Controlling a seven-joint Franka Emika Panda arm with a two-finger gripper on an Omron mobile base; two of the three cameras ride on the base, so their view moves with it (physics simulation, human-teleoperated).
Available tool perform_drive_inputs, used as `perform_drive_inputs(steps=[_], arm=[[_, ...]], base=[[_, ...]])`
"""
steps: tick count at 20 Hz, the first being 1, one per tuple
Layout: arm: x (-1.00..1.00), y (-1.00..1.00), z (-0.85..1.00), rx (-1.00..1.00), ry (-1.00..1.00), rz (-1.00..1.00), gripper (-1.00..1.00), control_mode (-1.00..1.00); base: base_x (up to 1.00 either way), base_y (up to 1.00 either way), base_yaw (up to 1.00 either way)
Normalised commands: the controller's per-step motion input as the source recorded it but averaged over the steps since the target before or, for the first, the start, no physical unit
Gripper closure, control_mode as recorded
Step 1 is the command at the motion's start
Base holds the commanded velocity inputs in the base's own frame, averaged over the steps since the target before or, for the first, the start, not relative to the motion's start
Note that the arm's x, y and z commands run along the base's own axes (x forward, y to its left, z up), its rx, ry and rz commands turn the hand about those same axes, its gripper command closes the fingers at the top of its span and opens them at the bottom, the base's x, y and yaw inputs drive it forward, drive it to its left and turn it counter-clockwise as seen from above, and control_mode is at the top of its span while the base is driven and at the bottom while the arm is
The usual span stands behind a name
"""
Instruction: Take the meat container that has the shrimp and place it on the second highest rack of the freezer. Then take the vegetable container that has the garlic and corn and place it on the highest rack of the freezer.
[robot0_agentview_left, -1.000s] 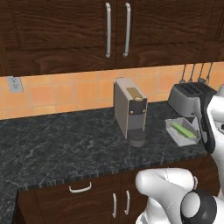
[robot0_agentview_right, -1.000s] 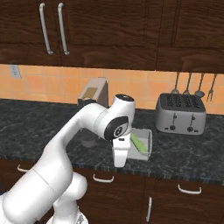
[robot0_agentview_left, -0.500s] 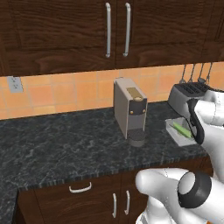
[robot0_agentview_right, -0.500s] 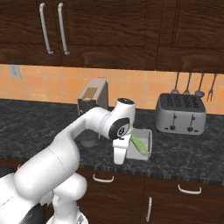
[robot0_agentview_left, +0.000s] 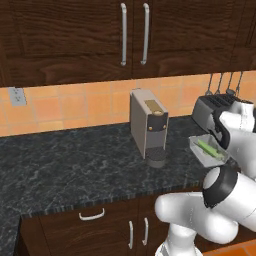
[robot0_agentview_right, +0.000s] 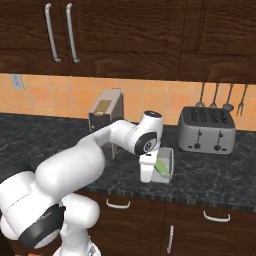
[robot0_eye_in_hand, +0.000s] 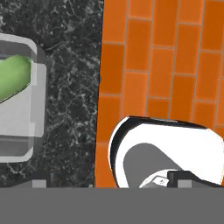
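Claw (robot0_eye_in_hand: 113, 179) wide open, dark tips set far apart at the bottom of the hand view, nothing between them and nothing touched. Pointed straight down, hanging over the counter's front edge, with orange tiled floor (robot0_eye_in_hand: 166, 65) below on one side and dark stone on the other.

Hand (robot0_agentview_right: 147, 167) held vertical just in front of the clear container (robot0_agentview_right: 165, 164), partly covering it in the right base view. Arm (robot0_agentview_right: 90, 160) risen from the base, reaching forward and across with the elbow low, wrist bent sharply down at the end.

Clear container (robot0_agentview_left: 207, 150) set flat on the counter (robot0_agentview_left: 75, 160) near its front edge, just beside the hand but apart from the tips. Rectangular with rounded corners; long axis slanting from back-left to front-right in the left base view. One long green piece inside, lying roughly lengthwise. Cannot tell any garlic or corn inside.

Coffee machine (robot0_agentview_left: 147, 122) upright on the counter, near the container's left. Toaster (robot0_agentview_right: 207, 130) at the back by the wall, well right of the hand, under hanging utensils (robot0_agentview_right: 215, 95). Dark wooden cabinets (robot0_agentview_left: 75, 40) above.
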Motion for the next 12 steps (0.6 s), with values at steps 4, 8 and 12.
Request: perform_drive_inputs(steps=[4,8,12], arm=[[0.41,-0.17,-0.22,0.00,0.00,0.00,-1.00,-1.00],[0.38,-0.17,-0.10,0.00,0.00,0.00,-1.00,-1.00],[0.44,-0.12,-0.19,0.00,0.00,0.00,-1.00,-1.00]], base=[[0.00,0.00,0.00],[0.00,0.00,0.00],[0.00,0.00,0.00]])
